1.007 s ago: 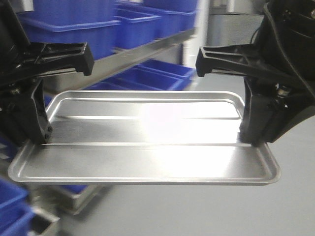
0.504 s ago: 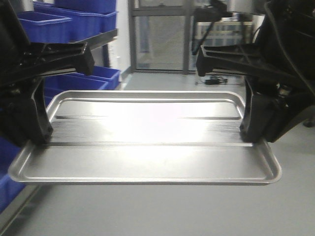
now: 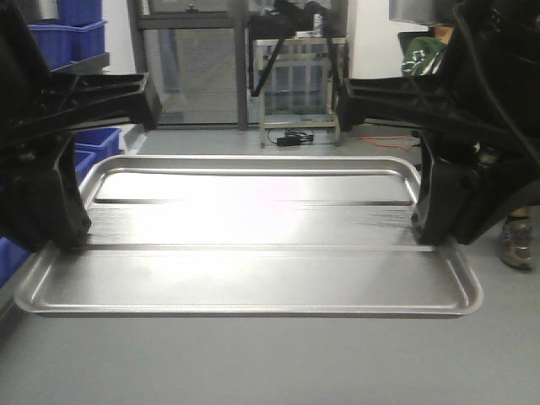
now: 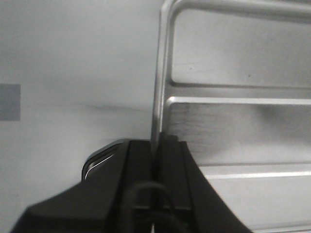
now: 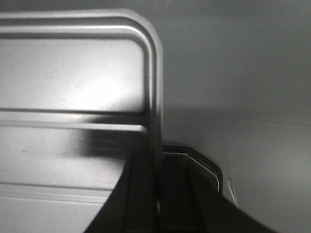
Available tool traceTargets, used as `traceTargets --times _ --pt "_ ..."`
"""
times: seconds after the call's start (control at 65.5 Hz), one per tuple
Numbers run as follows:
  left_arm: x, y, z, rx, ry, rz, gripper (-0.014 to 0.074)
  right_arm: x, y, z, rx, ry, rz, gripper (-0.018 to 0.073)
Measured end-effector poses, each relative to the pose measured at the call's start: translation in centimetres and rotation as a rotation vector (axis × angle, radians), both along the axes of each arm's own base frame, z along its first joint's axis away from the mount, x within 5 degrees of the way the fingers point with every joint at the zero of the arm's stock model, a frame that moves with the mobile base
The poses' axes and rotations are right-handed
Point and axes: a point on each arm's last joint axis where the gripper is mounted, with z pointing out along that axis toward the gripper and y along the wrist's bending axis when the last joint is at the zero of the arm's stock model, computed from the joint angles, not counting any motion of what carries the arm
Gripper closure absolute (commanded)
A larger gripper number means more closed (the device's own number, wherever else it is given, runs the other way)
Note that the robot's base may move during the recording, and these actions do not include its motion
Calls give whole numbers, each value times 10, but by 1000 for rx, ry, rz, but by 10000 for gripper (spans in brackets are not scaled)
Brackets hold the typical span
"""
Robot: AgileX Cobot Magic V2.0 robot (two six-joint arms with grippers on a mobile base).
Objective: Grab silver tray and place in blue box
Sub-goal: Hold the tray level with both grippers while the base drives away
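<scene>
The silver tray (image 3: 253, 270) hangs flat in the air in the middle of the front view, above the grey floor (image 3: 253, 363). The left claw (image 3: 72, 239) pinches the tray's left edge and the right claw (image 3: 426, 239) pinches its right edge. Both are closed tight on the rim. Only the front view shows the whole tray, with its two long ridges and a bright shine in the middle. It also shows the room. There are blue bins (image 3: 66, 25) on a shelf in the upper left, a metal cart (image 3: 299, 84) far back at the top middle, and a shoe (image 3: 516, 245) at the right edge. A green cloth (image 3: 422, 55) in the upper right has white marks, too blurry to read. The left wrist view is very close. Its black fingers (image 4: 141, 165) sit at the bottom, one on each side of the thin rim. The tray fills the right, and a darker grey square (image 4: 9, 102) lies on the floor at the left edge. The right wrist view shows the tray's round corner in the upper left and the claw clamping the rim at the bottom middle. The tray is not in any bin.
</scene>
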Motion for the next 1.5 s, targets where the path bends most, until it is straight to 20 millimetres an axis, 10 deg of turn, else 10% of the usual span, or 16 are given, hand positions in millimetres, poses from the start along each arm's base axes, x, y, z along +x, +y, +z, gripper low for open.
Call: traceTargets --times 1.496 --pt "0 0 0 0 0 0 700 0 0 0 -2 2 0 511"
